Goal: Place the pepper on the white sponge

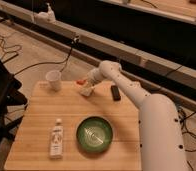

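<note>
The robot's white body point(158, 132) fills the near right corner, cut off by the edges, its arm point(122, 82) reaching left across the far side of the wooden desk point(36, 107). A green bowl point(94, 133) sits near the front, a small white bottle point(56, 138) lies left of it, and a white paper cup point(54, 80) stands far left. A black block point(115, 92) lies in front of the arm. The pincer point(88, 82) hangs over the white sponge point(86, 91), covering part of it. The pepper point(81, 81) shows only as an orange sliver at the pincer's tip, just above the sponge; whether the pincer is clamped on it or parted cannot be told.
</note>
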Robot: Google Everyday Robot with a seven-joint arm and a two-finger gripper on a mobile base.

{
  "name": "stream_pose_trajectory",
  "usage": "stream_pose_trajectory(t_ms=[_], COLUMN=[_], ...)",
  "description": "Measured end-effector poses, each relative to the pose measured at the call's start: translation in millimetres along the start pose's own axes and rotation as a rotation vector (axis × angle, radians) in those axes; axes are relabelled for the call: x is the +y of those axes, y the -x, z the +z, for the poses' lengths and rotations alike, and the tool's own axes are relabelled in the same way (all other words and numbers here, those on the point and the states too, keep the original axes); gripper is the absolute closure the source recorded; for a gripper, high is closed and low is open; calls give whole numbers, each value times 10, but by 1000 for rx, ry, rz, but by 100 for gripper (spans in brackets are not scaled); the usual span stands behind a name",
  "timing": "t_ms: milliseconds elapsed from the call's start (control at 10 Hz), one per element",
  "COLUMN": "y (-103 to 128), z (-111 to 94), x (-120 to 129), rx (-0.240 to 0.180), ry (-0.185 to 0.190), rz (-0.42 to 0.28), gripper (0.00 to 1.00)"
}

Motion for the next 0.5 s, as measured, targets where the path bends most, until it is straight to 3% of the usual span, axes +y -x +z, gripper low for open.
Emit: stream_pose_trajectory(t_ms=[500], y=[-279], z=[128], x=[-81], rx=[89], ry=[17], rz=[2], gripper=[29])
